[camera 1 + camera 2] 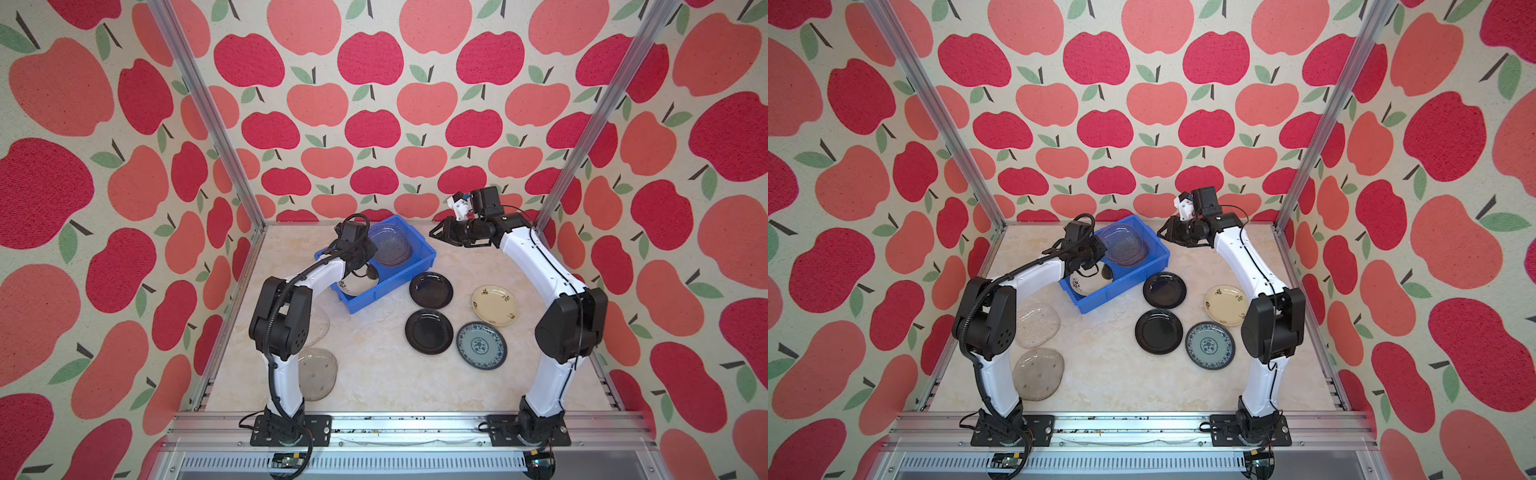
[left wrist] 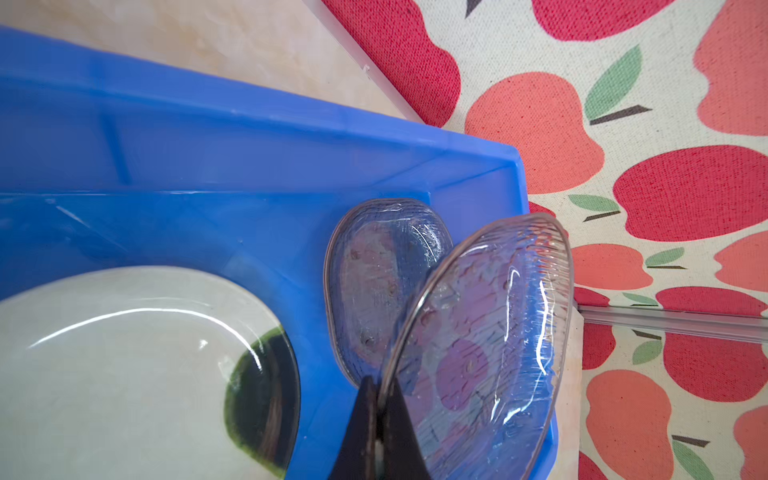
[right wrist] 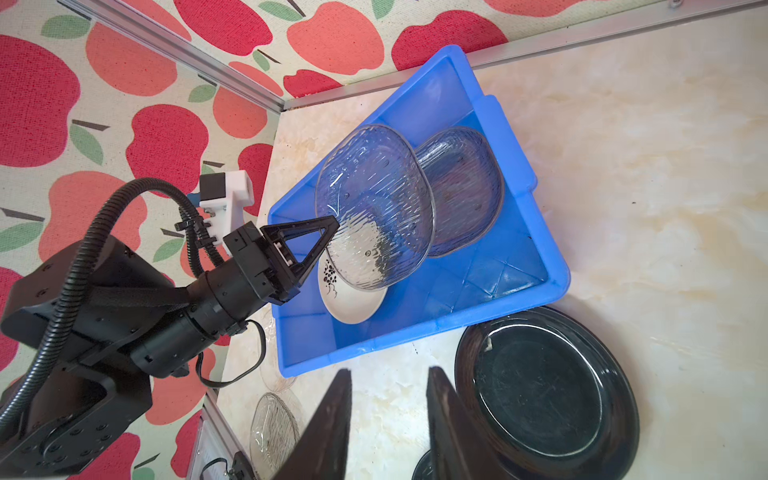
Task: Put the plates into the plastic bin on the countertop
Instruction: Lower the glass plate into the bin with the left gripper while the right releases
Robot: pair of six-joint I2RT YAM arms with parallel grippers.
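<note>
Blue bin [image 1: 390,286] on the countertop [image 1: 374,374] (glass plate [image 1: 390,245] inside)

Your blue plastic bin [image 3: 374,336] looks smooth and slightly glossy; the clear glass plate [image 3: 374,199] above it is ribbed and shiny. Right of it, black plates [image 1: 431,289] gleam mirror-glossy on the polished marble-look countertop [image 1: 374,382]. Framing [image 1: 415,424] is brushed aluminium; walls [image 2: 540,50], coarse woven cloth.

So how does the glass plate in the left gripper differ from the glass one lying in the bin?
The held glass plate hangs tilted above the blue bin; the lying glass plate lies flat inside it. The left gripper pinches the held plate's rim; no gripper touches the lying one. Both are clear, ribbed, rounded-square glass.
</note>
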